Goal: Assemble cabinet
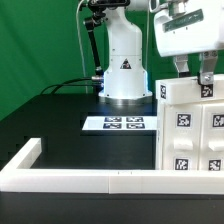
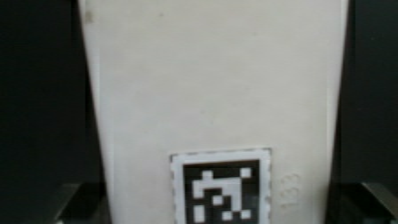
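Observation:
The cabinet (image 1: 190, 130), a large white boxy shell with black-and-white tags on its face, stands upright at the exterior view's right, behind the border rail. My gripper (image 1: 194, 78) comes down on its top edge, one finger on each side of the top wall. In the wrist view a white cabinet wall (image 2: 205, 90) with one tag (image 2: 221, 186) fills the space between the dark fingers (image 2: 71, 203), which press against its two sides. The gripper looks shut on this wall. No loose drawer blocks show.
The marker board (image 1: 117, 123) lies flat on the black table in front of the robot base (image 1: 124, 70). A long low white border rail (image 1: 90, 181) runs along the front and turns back at the exterior view's left. A green curtain hangs behind.

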Controlling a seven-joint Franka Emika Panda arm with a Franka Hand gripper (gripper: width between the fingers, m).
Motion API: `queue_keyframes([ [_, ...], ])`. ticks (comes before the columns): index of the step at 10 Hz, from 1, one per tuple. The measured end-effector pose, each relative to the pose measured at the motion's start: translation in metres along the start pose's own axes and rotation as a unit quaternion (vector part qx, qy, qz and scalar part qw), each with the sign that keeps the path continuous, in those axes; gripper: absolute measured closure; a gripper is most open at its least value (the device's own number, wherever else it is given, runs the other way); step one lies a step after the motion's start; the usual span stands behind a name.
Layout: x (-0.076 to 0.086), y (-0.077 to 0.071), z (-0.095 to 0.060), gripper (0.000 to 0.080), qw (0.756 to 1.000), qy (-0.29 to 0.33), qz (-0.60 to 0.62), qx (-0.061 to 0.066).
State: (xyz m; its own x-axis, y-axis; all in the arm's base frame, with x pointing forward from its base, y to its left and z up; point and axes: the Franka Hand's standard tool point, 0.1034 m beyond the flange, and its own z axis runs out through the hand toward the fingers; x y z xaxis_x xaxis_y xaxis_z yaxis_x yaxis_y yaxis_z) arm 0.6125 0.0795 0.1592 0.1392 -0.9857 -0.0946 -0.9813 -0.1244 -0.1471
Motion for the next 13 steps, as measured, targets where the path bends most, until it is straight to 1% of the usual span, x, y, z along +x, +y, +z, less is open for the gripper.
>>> queue_keyframes([
  [1,-0.0018,-0.0006,-0.0003,0.0239,0.999,-0.001,0.036,0.001],
  [2,-0.0038,-0.0017,-0.0010,0.0239,0.995,-0.006,0.103,0.004],
  [3,-0.0044,-0.0030,-0.0014,0.0239,0.990,-0.011,0.144,0.006],
  [5,-0.0043,-0.0047,-0.0017,0.0239,0.981,-0.020,0.194,0.008],
  [7,-0.0023,-0.0052,-0.0025,0.0239,0.960,-0.029,0.278,0.007],
  [9,0.0001,-0.0050,-0.0027,0.0239,0.947,-0.045,0.317,0.006],
  [10,0.0014,-0.0050,-0.0022,0.0239,0.943,-0.052,0.330,0.009],
  [12,0.0006,-0.0047,-0.0029,0.0239,0.950,-0.054,0.309,0.010],
  [13,-0.0015,-0.0051,-0.0083,0.0069,0.954,-0.058,0.294,0.012],
])
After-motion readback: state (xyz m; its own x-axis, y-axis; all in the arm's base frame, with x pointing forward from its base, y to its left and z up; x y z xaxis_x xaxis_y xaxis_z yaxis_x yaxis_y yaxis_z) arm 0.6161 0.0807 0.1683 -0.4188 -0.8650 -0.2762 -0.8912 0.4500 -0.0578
